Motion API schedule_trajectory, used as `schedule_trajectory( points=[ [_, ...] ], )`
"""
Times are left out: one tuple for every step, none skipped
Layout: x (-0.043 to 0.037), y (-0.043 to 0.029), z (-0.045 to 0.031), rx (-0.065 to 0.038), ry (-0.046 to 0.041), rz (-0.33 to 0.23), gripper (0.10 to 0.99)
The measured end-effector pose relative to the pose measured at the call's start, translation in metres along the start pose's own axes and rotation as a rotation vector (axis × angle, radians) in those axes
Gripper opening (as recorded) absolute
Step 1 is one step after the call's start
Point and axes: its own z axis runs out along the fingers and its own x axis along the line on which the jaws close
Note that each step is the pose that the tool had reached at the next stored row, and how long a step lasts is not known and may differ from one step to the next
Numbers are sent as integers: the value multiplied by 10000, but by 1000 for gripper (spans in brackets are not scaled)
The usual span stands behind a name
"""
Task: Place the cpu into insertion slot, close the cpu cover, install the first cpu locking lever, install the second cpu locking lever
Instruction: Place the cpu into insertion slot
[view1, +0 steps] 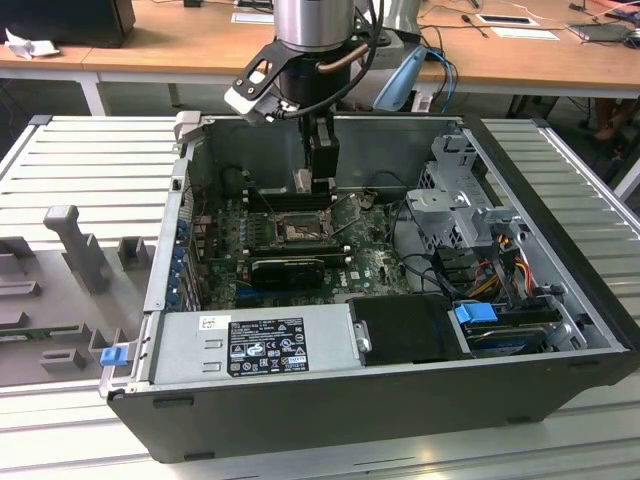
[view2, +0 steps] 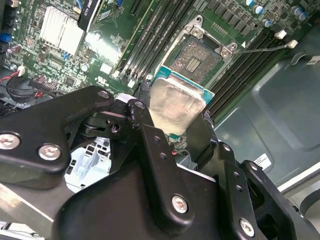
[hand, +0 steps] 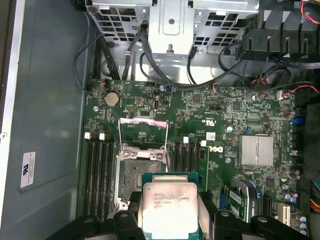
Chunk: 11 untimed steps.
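Open computer case (view1: 300, 420), motherboard (hand: 225, 115) inside. I've got the gripper (hand: 170, 222) over the board, jaws closed partway, pinching the cpu (hand: 169, 200) by opposite edges. It hangs in the air near the insertion slot (hand: 141, 172), not seated. The cpu cover (hand: 143, 131) stands open. Risk: the chip lands tilted or offset and bends socket contacts. Cpu looks flat and square, with a pale silver lid and green rim.
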Motion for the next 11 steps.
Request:
schedule_trajectory(
  points=[
    [0, 0, 5, 0, 0, 0, 529],
    [0, -1, 13, 0, 0, 0, 529],
    [0, -1, 16, 1, 0, 1, 529],
    [0, -2, 20, 1, -1, 0, 529],
    [-1, -2, 23, 0, -1, 0, 529],
    [-1, -2, 27, 0, 0, -1, 529],
    [-1, -3, 32, 0, -1, 0, 529],
    [-1, -3, 36, 0, 0, 0, 529],
    [-1, -4, 43, 0, 0, 0, 529],
    [-1, -4, 51, 0, 0, 0, 529],
    [-1, -5, 58, 0, 0, 0, 529]
  ],
)
